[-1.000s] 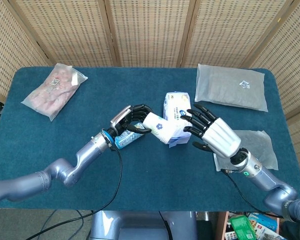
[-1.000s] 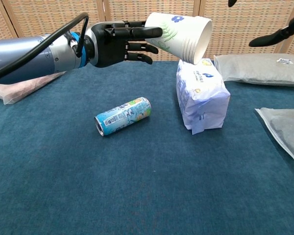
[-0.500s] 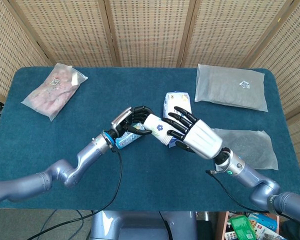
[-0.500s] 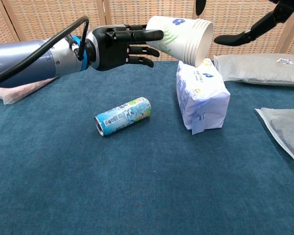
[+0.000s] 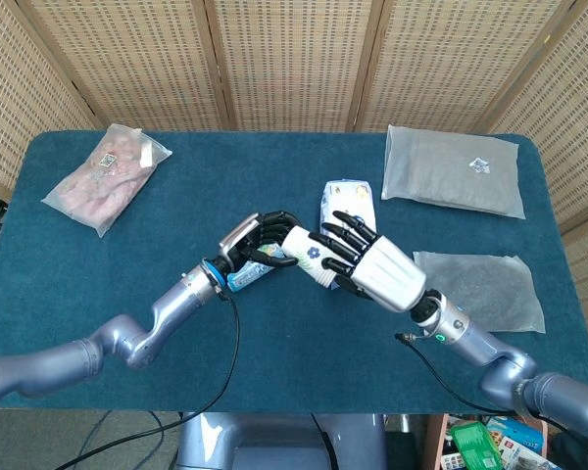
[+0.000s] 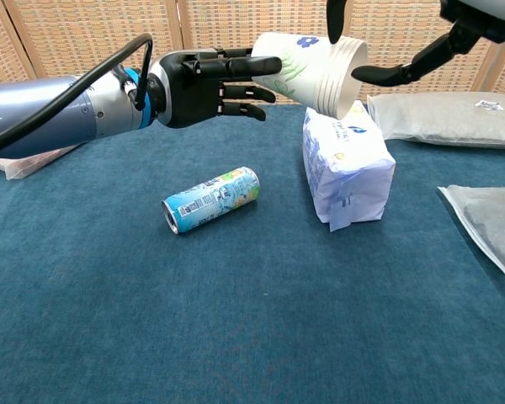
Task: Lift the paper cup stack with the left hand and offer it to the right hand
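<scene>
The paper cup stack [image 5: 309, 252] [image 6: 307, 69], white with a blue flower and green print, hangs tilted above the table with its wide end toward my right. My left hand [image 5: 260, 240] [image 6: 204, 84] grips its narrow end with fingers wrapped around it. My right hand [image 5: 370, 266] [image 6: 454, 34] is at the stack's wide end with its fingers spread. In the chest view one finger [image 6: 335, 15] lies above the rim and another [image 6: 391, 74] beside it. I cannot tell whether they touch the stack.
A blue drink can [image 6: 212, 199] lies on its side below the left hand. A white tissue pack [image 6: 347, 164] stands under the cups. A pink bag [image 5: 108, 176] lies far left. Grey pouches [image 5: 453, 168] [image 5: 485, 289] lie on the right of the blue table [image 5: 98, 284].
My right hand has moved left from beside the tissue pack to the cup stack's wide end, fingers spread over the rim. The left hand has kept the stack nearly still.
</scene>
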You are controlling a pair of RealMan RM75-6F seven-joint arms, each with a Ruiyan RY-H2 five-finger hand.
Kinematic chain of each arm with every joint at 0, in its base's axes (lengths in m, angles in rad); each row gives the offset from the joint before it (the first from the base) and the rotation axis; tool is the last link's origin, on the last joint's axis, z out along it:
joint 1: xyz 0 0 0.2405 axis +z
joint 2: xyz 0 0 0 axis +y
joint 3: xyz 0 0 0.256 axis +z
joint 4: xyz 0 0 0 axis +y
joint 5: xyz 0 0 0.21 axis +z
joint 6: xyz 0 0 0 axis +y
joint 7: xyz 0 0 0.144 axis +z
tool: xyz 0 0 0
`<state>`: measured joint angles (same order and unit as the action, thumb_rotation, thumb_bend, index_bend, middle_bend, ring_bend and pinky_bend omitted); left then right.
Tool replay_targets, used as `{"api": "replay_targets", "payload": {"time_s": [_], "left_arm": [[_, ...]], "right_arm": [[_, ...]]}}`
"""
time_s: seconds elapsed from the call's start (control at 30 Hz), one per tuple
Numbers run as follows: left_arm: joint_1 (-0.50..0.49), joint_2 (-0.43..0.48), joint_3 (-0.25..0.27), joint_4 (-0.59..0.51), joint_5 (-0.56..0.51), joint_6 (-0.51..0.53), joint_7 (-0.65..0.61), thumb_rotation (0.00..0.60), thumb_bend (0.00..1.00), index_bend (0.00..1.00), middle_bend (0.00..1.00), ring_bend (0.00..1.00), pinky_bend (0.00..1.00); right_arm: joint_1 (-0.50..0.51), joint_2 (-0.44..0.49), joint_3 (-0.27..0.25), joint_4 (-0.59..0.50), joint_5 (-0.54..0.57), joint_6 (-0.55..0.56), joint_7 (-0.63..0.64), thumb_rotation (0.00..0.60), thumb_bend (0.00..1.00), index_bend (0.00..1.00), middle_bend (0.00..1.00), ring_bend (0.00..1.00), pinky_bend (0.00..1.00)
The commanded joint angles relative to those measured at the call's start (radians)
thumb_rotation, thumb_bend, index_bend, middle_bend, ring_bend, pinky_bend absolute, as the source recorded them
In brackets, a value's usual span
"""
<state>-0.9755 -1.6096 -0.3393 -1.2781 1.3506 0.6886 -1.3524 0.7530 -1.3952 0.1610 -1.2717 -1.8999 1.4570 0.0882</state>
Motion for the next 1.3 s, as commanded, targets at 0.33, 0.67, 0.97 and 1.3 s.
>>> {"api": "replay_targets", "payload": {"time_s": [0.33, 0.67, 0.97, 1.3], "left_arm": [[-0.003, -0.004, 0.002, 0.004, 0.000, -0.008, -0.002, 0.600, 0.18, 0.51, 0.49, 0.48, 0.51], [-0.004, -0.011, 0.001, 0.009, -0.002, -0.007, 0.002, 0.600, 0.18, 0.51, 0.49, 0.48, 0.51], [-0.004, -0.013, 0.003, 0.017, 0.000, -0.013, -0.005, 0.600, 0.18, 0.51, 0.49, 0.48, 0.51], [-0.006, -0.016, 0.005, 0.022, 0.005, -0.016, -0.012, 0.600, 0.18, 0.51, 0.49, 0.48, 0.51]], "right_arm": [[0.023, -0.031, 0.006, 0.000, 0.020, 0.002, -0.013, 0.600, 0.48, 0.51, 0.29, 0.22, 0.18], [0.046, -0.043, 0.010, -0.009, 0.038, -0.009, -0.031, 0.600, 0.50, 0.51, 0.30, 0.22, 0.18], [0.051, -0.045, -0.003, 0.007, 0.041, -0.005, -0.026, 0.600, 0.51, 0.58, 0.30, 0.22, 0.18], [0.055, -0.054, -0.012, 0.022, 0.040, 0.009, -0.020, 0.600, 0.53, 0.64, 0.31, 0.22, 0.18]]}}
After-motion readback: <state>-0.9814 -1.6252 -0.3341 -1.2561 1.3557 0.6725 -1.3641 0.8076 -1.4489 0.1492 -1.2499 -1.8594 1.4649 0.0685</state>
